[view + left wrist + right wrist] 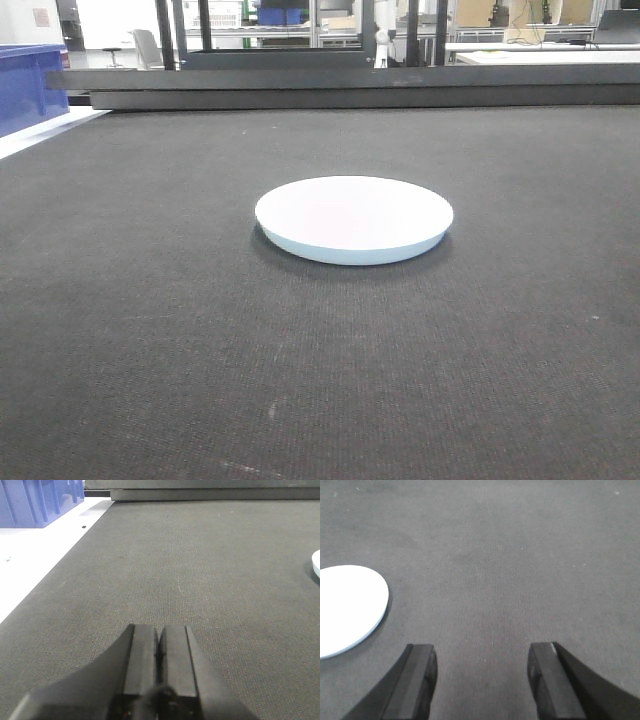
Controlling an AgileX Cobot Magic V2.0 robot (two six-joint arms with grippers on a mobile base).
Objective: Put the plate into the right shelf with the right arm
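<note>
The white round plate (352, 216) lies flat on the dark grey mat in the front view. It also shows at the left edge of the right wrist view (345, 607) and as a sliver at the right edge of the left wrist view (316, 565). My right gripper (482, 652) is open and empty, well above the mat, to the right of the plate and apart from it. My left gripper (160, 632) is shut and empty, over bare mat left of the plate. The right shelf is out of view.
A blue plastic bin (28, 85) stands at the far left on a white surface (35, 555) beside the mat; it also shows in the left wrist view (35, 500). A dark raised ledge (350, 88) runs along the mat's far edge.
</note>
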